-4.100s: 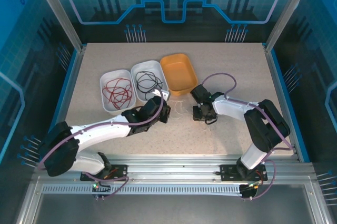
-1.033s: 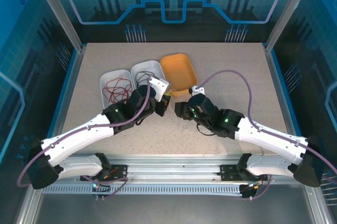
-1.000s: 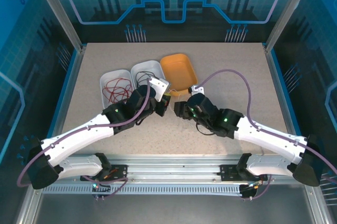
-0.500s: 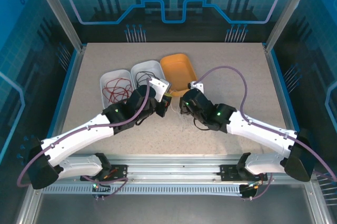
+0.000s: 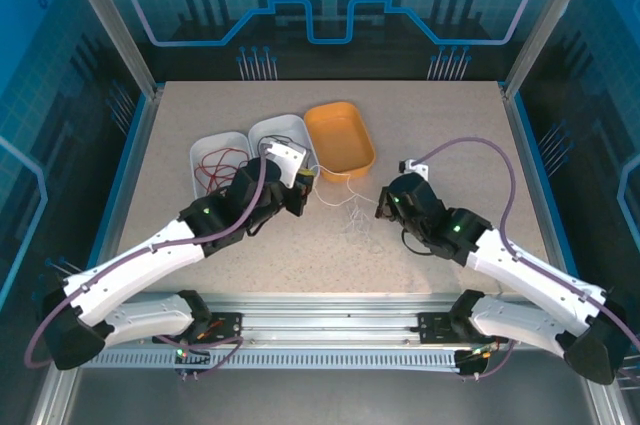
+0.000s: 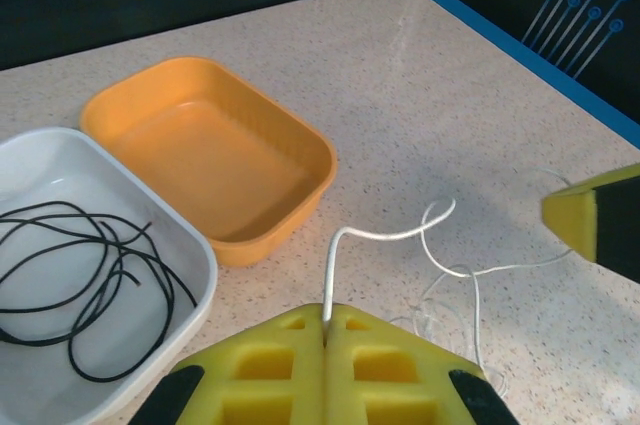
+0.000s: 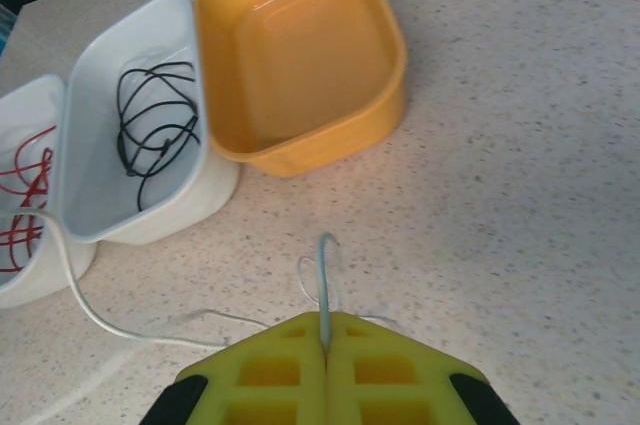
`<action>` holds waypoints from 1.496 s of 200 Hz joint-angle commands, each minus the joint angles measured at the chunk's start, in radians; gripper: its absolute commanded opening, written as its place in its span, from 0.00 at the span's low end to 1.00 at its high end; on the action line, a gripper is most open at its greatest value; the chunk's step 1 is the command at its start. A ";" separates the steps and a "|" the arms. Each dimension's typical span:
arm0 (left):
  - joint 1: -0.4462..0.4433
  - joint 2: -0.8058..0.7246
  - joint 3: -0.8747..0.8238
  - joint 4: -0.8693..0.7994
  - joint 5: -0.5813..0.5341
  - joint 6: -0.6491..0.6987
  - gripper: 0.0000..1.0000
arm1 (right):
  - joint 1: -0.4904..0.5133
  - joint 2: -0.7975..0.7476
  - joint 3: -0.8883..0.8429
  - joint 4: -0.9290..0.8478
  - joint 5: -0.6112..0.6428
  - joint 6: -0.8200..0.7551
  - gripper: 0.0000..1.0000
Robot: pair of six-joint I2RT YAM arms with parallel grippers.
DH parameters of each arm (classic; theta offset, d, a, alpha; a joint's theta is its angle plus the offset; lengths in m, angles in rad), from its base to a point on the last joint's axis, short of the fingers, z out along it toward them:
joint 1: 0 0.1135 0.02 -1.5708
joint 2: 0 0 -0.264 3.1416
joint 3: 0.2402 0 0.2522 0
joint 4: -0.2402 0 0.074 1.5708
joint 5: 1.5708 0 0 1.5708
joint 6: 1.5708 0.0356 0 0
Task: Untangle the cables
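Observation:
My left gripper point(image 5: 300, 188) point(image 6: 326, 317) is shut on one end of a whitish cable point(image 6: 384, 234), which rises from between its pads and curls over the table. My right gripper point(image 5: 383, 207) point(image 7: 326, 323) is shut on a second whitish strand point(image 7: 324, 280). Between the two grippers a loose whitish tangle point(image 5: 347, 211) lies on the table. Red cables point(image 5: 213, 169) point(image 7: 22, 195) are coiled in the left white tray point(image 5: 196, 150). Black cables point(image 6: 85, 270) point(image 7: 155, 130) lie in the second white tray point(image 5: 292, 125), partly hidden by my left arm in the top view.
An empty orange tray point(image 5: 340, 138) point(image 6: 210, 160) point(image 7: 300, 55) stands just behind the tangle, beside the white trays. One yellow finger of the right gripper point(image 6: 598, 221) shows at the right edge of the left wrist view. Bare speckled tabletop point(image 5: 450, 135) stretches to the right and front.
My right gripper has pulled back to the right, away from the left one, drawing the whitish cable out between them. My left gripper shifted slightly back and left.

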 commanded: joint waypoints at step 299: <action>0.040 -0.013 0.132 0.061 0.319 0.051 0.00 | -0.069 0.116 -0.246 0.558 -0.488 -0.312 0.70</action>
